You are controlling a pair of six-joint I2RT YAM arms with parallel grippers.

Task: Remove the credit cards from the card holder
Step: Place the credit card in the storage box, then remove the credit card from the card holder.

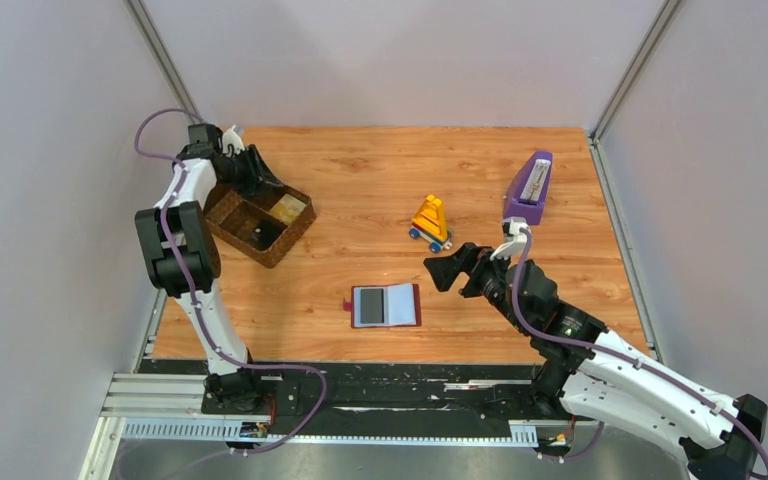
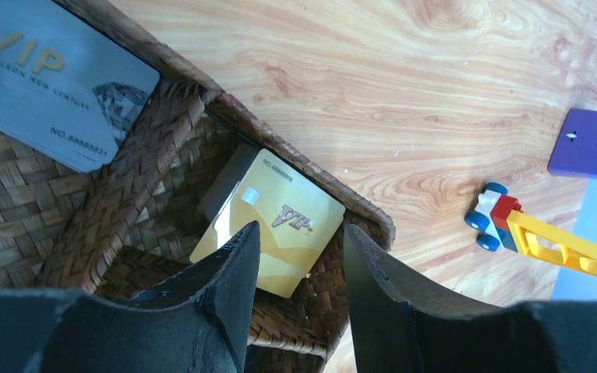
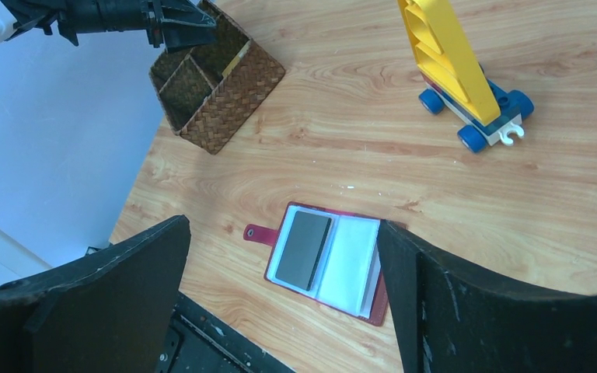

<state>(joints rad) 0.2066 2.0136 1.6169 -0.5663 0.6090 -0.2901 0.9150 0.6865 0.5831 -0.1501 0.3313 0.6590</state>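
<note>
The dark red card holder (image 1: 387,306) lies open on the table near the front middle, snap tab to the left; it also shows in the right wrist view (image 3: 322,260), with a dark card (image 3: 304,249) in its left sleeve. My right gripper (image 1: 443,270) is open and empty, above and right of the holder. My left gripper (image 1: 260,183) is open over the wicker basket (image 1: 260,222). In the left wrist view a gold VIP card (image 2: 280,220) lies in one basket compartment between my open fingers (image 2: 233,264), and a grey VIP card (image 2: 50,81) lies in another.
A yellow toy on blue wheels (image 1: 431,223) stands behind the holder. A purple wedge-shaped stand (image 1: 529,188) is at the back right. Grey walls close in the table on three sides.
</note>
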